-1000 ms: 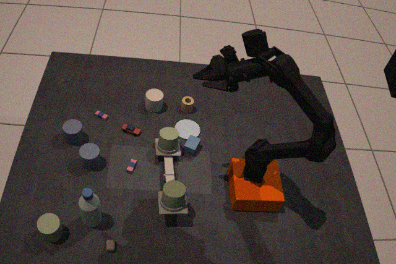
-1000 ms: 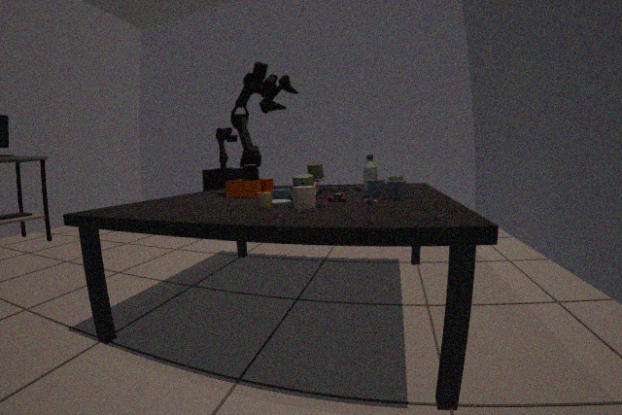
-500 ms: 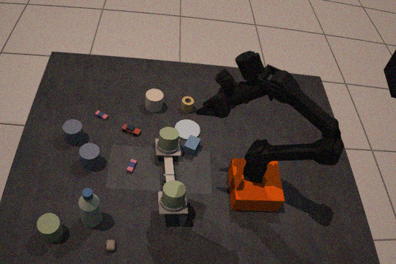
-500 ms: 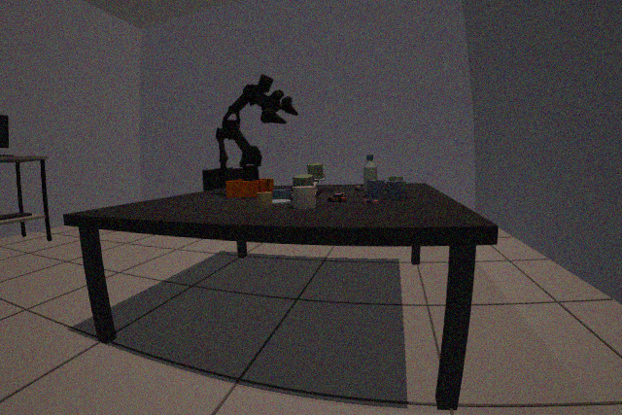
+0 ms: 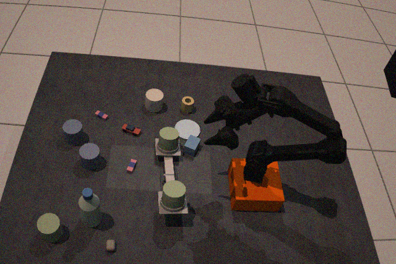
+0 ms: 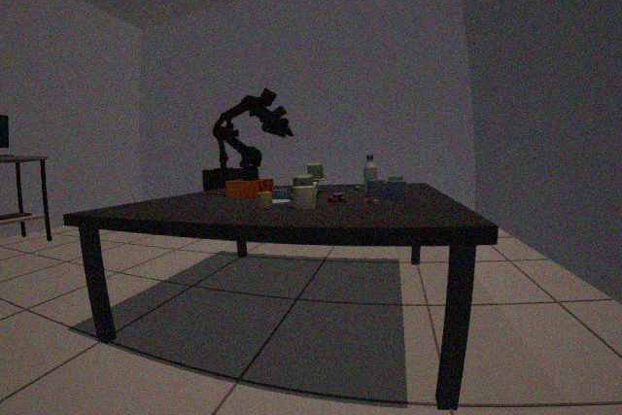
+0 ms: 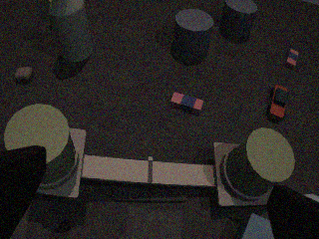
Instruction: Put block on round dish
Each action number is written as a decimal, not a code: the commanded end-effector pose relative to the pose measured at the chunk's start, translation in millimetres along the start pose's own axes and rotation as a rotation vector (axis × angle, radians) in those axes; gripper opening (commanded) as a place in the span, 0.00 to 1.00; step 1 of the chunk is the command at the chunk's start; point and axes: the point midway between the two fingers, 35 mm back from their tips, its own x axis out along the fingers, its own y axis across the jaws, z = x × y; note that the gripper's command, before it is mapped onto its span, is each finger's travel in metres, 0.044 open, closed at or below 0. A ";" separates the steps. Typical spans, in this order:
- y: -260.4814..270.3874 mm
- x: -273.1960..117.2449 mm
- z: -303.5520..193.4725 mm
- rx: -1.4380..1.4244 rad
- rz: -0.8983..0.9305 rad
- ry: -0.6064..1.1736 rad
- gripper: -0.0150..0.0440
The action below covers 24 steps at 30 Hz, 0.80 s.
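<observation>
Overhead, the tool gapes fully, gripping nothing, with open air between it and the table.

The pale balance stands at lower centre of the top view, tilted down toward its upper end. An upright, pale-green-topped cup covers that end; its upright twin, the other cup, sits on the raised lower end. The round white dish lies flat just up and right of the balance. The block is hidden.
</observation>
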 end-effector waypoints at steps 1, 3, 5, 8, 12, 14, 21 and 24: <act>3.5 8.0 -21.3 -0.148 0.001 0.036 1.00; 3.9 9.4 -24.3 -0.171 0.002 0.041 1.00; 3.9 9.4 -24.3 -0.171 0.002 0.041 1.00; 3.9 9.4 -24.3 -0.171 0.002 0.041 1.00; 2.5 10.6 -22.7 -0.151 -0.003 0.051 1.00; 0.1 12.9 -19.9 -0.116 -0.011 0.067 1.00; -13.5 26.2 -5.9 0.074 -0.062 0.154 1.00; -19.4 32.2 -0.5 0.165 -0.087 0.192 1.00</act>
